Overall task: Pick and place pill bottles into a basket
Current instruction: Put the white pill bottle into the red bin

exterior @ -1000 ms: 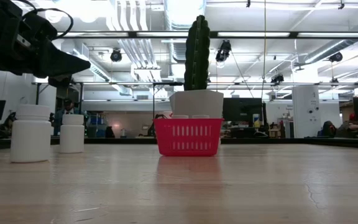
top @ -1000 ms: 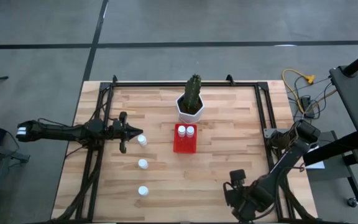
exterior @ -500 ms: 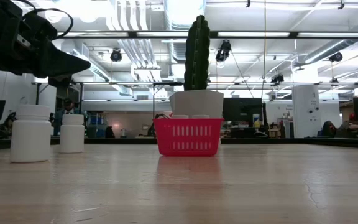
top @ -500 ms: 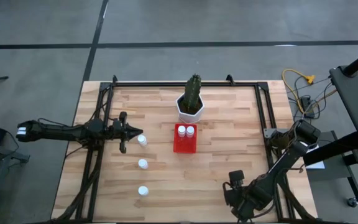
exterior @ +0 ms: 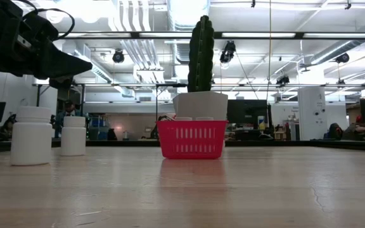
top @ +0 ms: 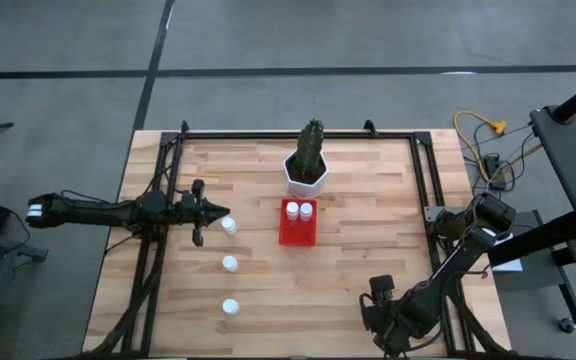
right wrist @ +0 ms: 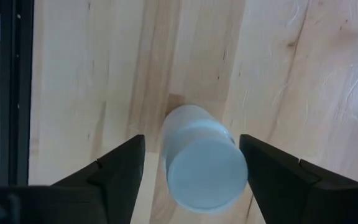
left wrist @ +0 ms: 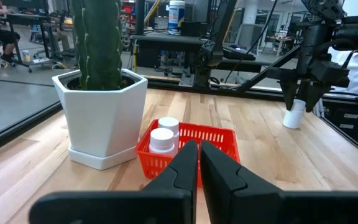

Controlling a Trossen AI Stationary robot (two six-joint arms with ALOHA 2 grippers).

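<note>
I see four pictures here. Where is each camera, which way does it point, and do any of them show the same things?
High view: above the table, looking straight down; both arms show, left gripper by a pill bottle.
Low view: at tabletop height, looking level at the basket; the left arm shows above.
Left wrist view: on the left arm, facing the cactus pot; its shut fingers show.
Right wrist view: on the right arm, looking down; open right gripper straddles a bottle.
Shared: basket and pot appear in the first three.

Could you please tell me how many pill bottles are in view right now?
6: two in the red basket; three on the table's left at and; one between the right claw's open fingers, hidden from above.
</note>
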